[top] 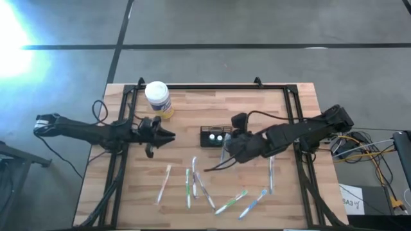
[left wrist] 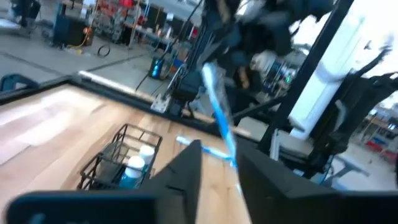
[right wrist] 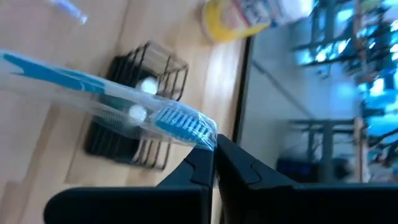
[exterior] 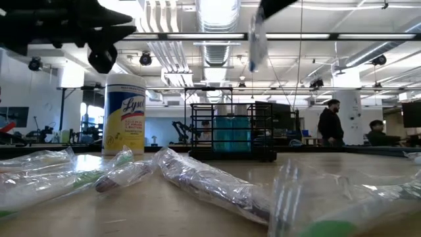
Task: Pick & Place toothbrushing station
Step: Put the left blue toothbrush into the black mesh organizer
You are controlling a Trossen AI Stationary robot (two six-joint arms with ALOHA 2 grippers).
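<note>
While the right gripper (right wrist: 211,163) was pinched shut on the bristle end of a wrapped blue toothbrush (right wrist: 124,102), held just above the toothbrushing station (top: 215,136), that black wire holder stood near the desk's (top: 295,199) centre, somewhat toward the far edge, w/ two white-capped blue items inside. The holder was judged light, stiff and open-meshed, prob. best taken by the top rim or a side wall. The toothbrush looked light, its film slippery. The left gripper (top: 168,135) hovered left of the holder, apparently holding nothing, fingers slightly parted. More wrapped toothbrushes (top: 192,183) lay toward the near edge; a Lysol wipes canister (top: 158,98) stood at the far edge. The desk was wood-plank; a workshop w/ people was seen behind.
</note>
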